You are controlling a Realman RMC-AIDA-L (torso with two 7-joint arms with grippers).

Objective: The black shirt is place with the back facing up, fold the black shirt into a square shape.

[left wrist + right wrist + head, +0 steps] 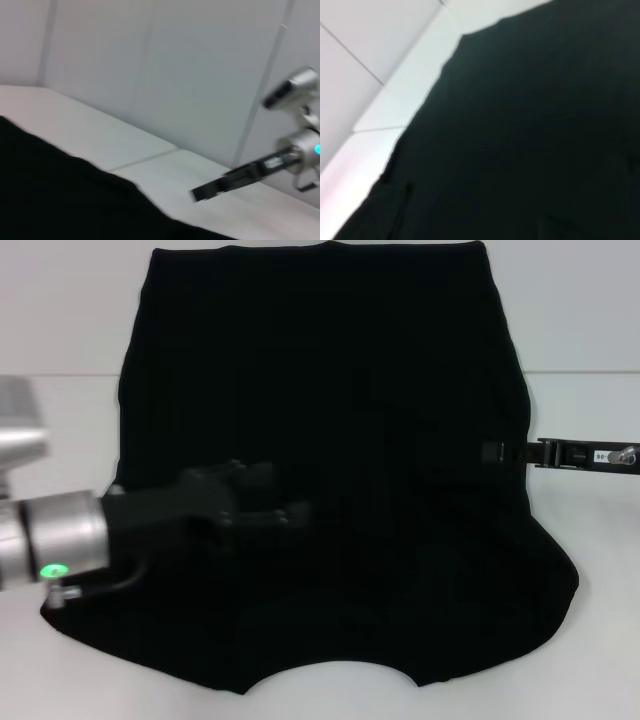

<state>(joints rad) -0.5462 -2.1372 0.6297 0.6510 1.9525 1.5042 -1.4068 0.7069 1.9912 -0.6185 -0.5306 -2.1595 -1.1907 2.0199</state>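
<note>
Currently unfolded, by my read — black shirt [330, 440] spread flat on white table [60, 420], near side not yet doubled over. Left gripper [285, 510] over shirt's left-centre; black on black, cannot tell finger state or contact. Right gripper [492, 452] at shirt's right edge — finger state unclear too. Next move likely needs firm pinch on side edge, carried across

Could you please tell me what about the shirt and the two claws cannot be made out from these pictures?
- Left claw: in the head view it is black against the black shirt, so whether it is open or shut cannot be told.
- Right claw: its tip merges with the shirt's edge in the head view; in the left wrist view it is blurred.
- Shirt's lettering: none shows in any view.
</note>
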